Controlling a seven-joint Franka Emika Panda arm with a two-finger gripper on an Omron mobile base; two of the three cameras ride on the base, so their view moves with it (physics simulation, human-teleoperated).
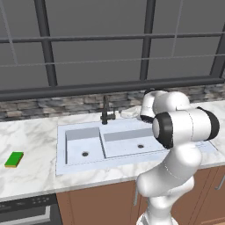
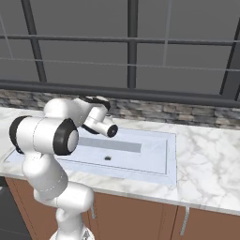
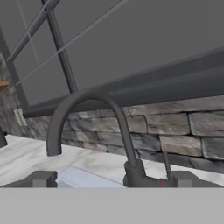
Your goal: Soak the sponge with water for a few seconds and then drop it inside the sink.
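The sponge (image 1: 14, 159), green on top with a yellow edge, lies flat on the marble counter far left of the sink (image 1: 61, 132). The sink (image 2: 171, 154) is a pale double basin with dark drains. Behind the divider between the basins stands the black faucet (image 1: 106, 112). My gripper (image 3: 111, 180) is open with nothing between its fingertips (image 3: 41, 178). It is held level just right of the faucet (image 3: 94, 127) and faces the curved spout, whose base sits close in front. The water is out of view.
A stone backsplash (image 3: 175, 127) and a dark window run behind the counter. A dark appliance front lies at lower left, with brown cabinets to its right.
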